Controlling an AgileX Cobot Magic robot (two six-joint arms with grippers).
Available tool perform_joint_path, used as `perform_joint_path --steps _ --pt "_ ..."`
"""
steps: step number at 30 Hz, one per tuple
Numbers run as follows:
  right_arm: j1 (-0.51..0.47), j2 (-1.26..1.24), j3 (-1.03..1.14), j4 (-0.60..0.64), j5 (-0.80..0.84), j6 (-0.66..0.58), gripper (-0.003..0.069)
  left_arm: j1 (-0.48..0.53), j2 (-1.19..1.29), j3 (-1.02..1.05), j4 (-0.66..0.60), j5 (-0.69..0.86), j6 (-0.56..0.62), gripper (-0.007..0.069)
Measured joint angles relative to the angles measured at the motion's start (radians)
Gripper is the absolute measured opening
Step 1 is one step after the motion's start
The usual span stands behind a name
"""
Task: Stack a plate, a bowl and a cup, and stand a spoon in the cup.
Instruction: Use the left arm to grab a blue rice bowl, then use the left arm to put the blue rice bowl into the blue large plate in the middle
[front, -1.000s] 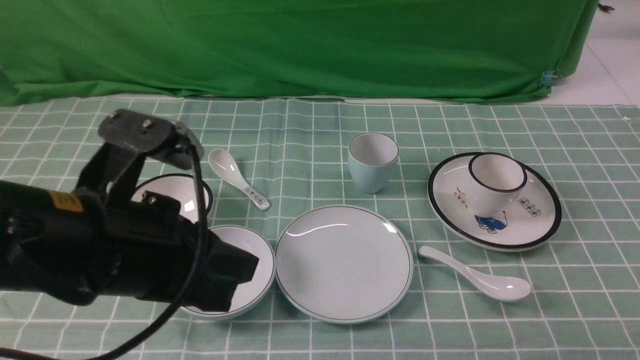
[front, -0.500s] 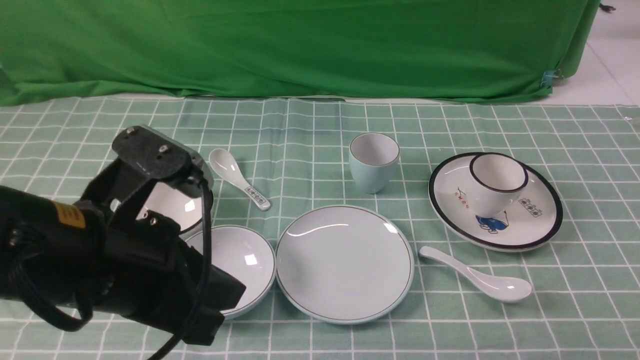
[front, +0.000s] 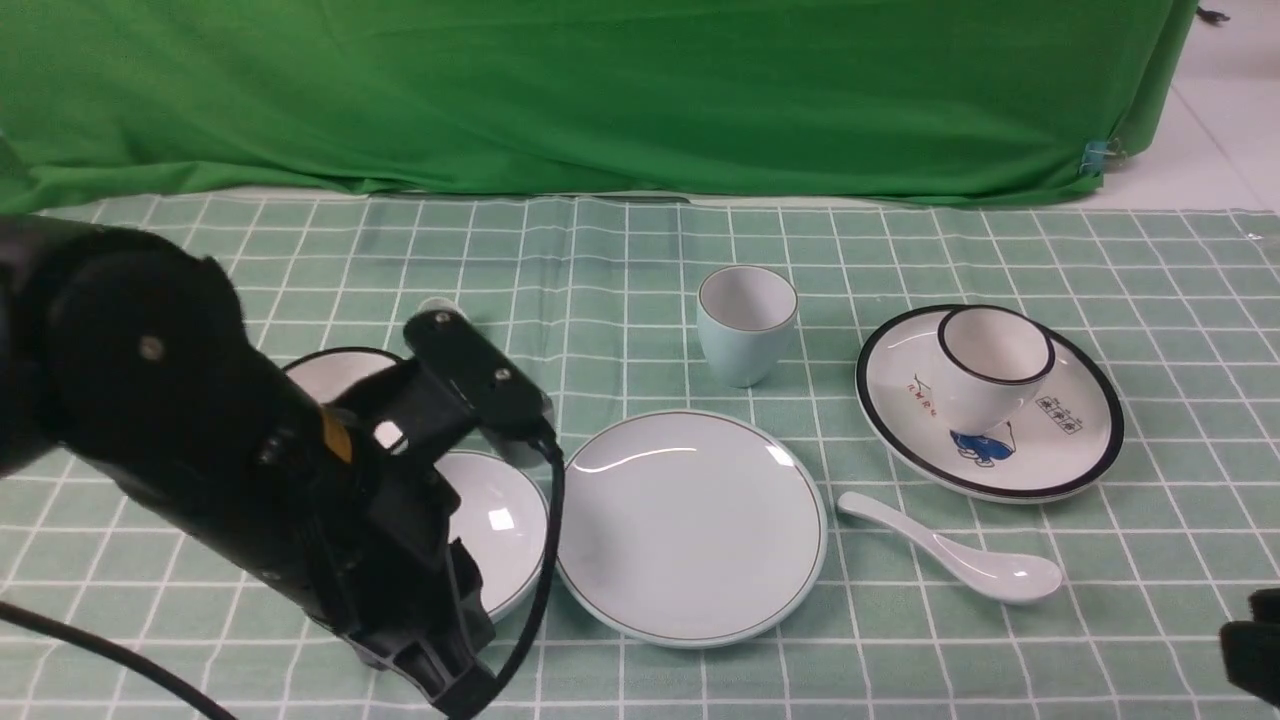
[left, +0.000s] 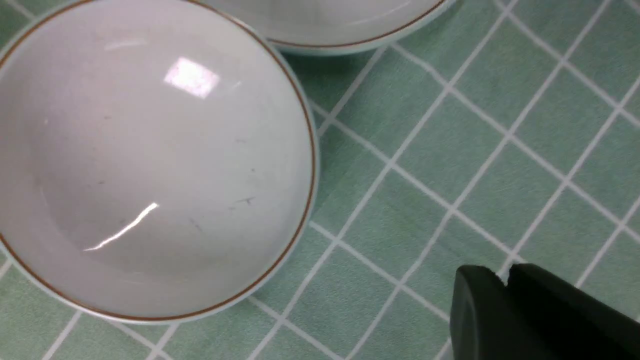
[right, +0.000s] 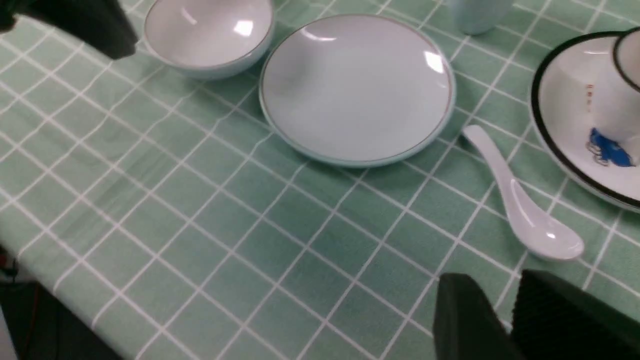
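Note:
The pale blue-green plate (front: 690, 525) lies front centre, and the matching bowl (front: 495, 525) touches its left side. Behind the plate stands the cup (front: 745, 320), upright and empty. The plain white spoon (front: 960, 555) lies to the plate's right, bowl end nearest my right gripper (right: 494, 282), which hangs open and empty over the cloth. My left gripper (left: 506, 272) is shut and empty, low over the cloth just off the bowl's (left: 150, 155) near rim. The left arm (front: 250, 450) hides the bowl's left part.
A black-rimmed white plate (front: 1060, 450) carrying a black-rimmed white cup (front: 990, 370) sits at the right. A black-rimmed bowl (front: 335, 375) lies behind the left arm. The green backdrop (front: 600, 90) closes the far side. The table's near edge (right: 50, 280) shows in the right wrist view.
The left arm has swung round and dropped, bringing its gripper to the bowl's near side and covering the marked spoon. A dark part of the right arm has entered the front view's lower right corner.

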Motion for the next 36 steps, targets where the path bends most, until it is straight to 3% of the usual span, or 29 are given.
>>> perform_joint_path --steps 11,14,18,19,20,23,26,33,36 --pt "0.053 0.049 0.0 -0.002 -0.023 -0.032 0.0211 -0.003 0.147 -0.001 0.136 -0.133 -0.013 0.038" --pt "0.054 0.049 0.0 -0.002 -0.022 -0.035 0.0213 -0.003 0.192 -0.001 0.168 -0.178 -0.013 0.041" --pt "0.054 0.049 0.0 -0.002 -0.02 -0.035 0.0214 -0.003 0.235 -0.001 0.183 -0.197 -0.013 0.0375" --pt "0.054 0.049 0.0 -0.001 -0.019 -0.036 0.0214 -0.003 0.255 -0.001 0.188 -0.2 -0.013 0.0302" --pt "0.054 0.049 0.0 -0.001 -0.019 -0.036 0.0214 -0.003 0.257 -0.001 0.188 -0.2 -0.013 0.0294" --pt "0.054 0.049 0.0 -0.001 -0.019 -0.036 0.0216 -0.003 0.272 -0.001 0.188 -0.199 -0.015 0.0137" --pt "0.054 0.049 0.0 -0.001 -0.019 -0.036 0.0216 -0.003 0.268 -0.004 0.169 -0.199 -0.013 0.0053" --pt "0.054 0.049 0.0 0.0 -0.019 -0.036 0.0216 -0.049 0.165 -0.07 0.14 -0.07 -0.049 0.0029" --pt "0.054 0.049 0.0 0.0 -0.019 -0.036 0.0216 -0.09 0.123 -0.201 0.138 -0.065 -0.042 0.0029"
